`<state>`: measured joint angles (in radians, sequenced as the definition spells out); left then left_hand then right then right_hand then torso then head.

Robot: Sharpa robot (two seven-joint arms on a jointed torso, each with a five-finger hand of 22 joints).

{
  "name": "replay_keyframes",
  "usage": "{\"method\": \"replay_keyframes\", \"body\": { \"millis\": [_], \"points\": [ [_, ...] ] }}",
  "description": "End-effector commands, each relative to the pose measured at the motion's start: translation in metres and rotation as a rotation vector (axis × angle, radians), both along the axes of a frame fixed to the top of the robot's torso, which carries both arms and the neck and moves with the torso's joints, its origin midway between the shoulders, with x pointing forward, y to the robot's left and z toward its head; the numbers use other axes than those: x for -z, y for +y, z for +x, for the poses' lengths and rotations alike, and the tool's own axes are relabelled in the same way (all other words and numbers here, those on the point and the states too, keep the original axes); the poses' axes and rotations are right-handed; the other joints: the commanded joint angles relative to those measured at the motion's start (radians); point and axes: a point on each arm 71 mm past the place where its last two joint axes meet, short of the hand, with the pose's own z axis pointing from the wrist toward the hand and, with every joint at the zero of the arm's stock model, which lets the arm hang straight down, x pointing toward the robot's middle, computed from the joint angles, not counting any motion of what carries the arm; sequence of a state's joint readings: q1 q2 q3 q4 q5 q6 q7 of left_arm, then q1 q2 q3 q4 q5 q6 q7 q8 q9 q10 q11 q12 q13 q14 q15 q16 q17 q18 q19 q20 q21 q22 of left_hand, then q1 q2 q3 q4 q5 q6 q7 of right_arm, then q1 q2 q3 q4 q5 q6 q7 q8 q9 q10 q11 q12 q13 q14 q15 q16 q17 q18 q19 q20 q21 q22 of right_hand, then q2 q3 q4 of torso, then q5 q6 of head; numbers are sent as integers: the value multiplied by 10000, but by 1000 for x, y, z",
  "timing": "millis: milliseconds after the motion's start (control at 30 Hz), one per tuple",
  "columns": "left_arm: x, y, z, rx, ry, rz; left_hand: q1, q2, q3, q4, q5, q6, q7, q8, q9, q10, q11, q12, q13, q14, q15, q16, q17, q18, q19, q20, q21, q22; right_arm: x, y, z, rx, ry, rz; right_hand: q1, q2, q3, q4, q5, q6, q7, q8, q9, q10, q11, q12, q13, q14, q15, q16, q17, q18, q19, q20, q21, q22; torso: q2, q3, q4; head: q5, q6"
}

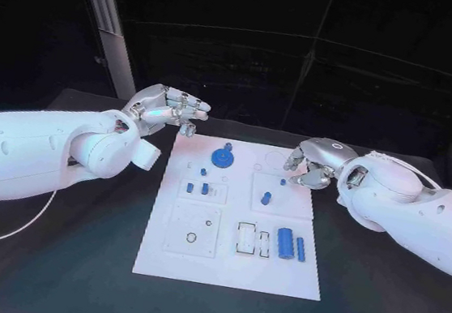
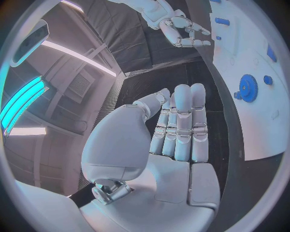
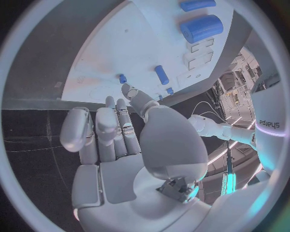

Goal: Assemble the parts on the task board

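Task board (image 1: 227,272) nearest; left wrist view shows gear (image 2: 248,88) teeth.

Both hands hang at the board's far end: left hand (image 1: 169,109) at 11 o'clock, right hand (image 1: 318,163) at 2; gear (image 1: 222,157) stands between.

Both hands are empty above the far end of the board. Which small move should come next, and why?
Probably lower the right hand toward the small blue peg just below it and pinch it: the hand holds nothing, and that part lies nearest.
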<state>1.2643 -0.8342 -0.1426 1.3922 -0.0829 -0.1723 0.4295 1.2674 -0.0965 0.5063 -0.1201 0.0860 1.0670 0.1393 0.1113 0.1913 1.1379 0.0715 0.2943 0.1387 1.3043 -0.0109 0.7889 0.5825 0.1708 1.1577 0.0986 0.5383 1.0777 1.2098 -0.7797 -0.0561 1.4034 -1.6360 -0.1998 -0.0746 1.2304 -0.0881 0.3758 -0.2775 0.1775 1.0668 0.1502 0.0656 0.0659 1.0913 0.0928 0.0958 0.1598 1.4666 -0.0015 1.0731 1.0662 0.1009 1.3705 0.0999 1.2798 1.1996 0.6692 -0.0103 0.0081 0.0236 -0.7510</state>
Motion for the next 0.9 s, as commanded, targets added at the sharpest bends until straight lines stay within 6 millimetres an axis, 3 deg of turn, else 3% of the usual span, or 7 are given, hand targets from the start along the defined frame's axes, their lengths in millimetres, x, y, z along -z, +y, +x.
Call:
{"method": "replay_keyframes", "body": {
  "millis": [33,633,900],
  "points": [
    [-3,-1,-1,-2,-15,-744,14,98,-64,-3,-36,68,19,-60,16,-70,1,62,17,-68,27,-51,-18,121,-98,0,-68,-11,0,2,0,-71,-322,-257,21,-64,-26,-58,-63,-74,-7,-44,-16,-73,-3,-42,-52,148,90,-38,-18,-142,11,88,56,31,11,4,7,-27,-7],
    [-3,-2,-3,87,99,-770,52,116,-112,-55,-42,62,31,-84,19,-109,9,97,28,-98,30,-134,-75,120,-100,0,-155,-83,16,10,1,-192,268,-575,112,142,61,-39,-58,-58,4,-7,2,127,11,-120,-294,201,103,138,87,-205,165,115,312,344,5,1,-1,-9,-77],
    [-2,-2,-3,77,136,-749,62,121,-125,-71,-47,56,38,-93,19,-122,14,105,31,-104,33,-157,-91,120,-99,1,-178,-102,21,14,1,-248,465,-664,124,389,238,-8,-52,131,-48,28,22,530,-43,-165,-506,232,71,300,168,-254,284,97,530,609,1,4,4,15,-110]
  ]
}}
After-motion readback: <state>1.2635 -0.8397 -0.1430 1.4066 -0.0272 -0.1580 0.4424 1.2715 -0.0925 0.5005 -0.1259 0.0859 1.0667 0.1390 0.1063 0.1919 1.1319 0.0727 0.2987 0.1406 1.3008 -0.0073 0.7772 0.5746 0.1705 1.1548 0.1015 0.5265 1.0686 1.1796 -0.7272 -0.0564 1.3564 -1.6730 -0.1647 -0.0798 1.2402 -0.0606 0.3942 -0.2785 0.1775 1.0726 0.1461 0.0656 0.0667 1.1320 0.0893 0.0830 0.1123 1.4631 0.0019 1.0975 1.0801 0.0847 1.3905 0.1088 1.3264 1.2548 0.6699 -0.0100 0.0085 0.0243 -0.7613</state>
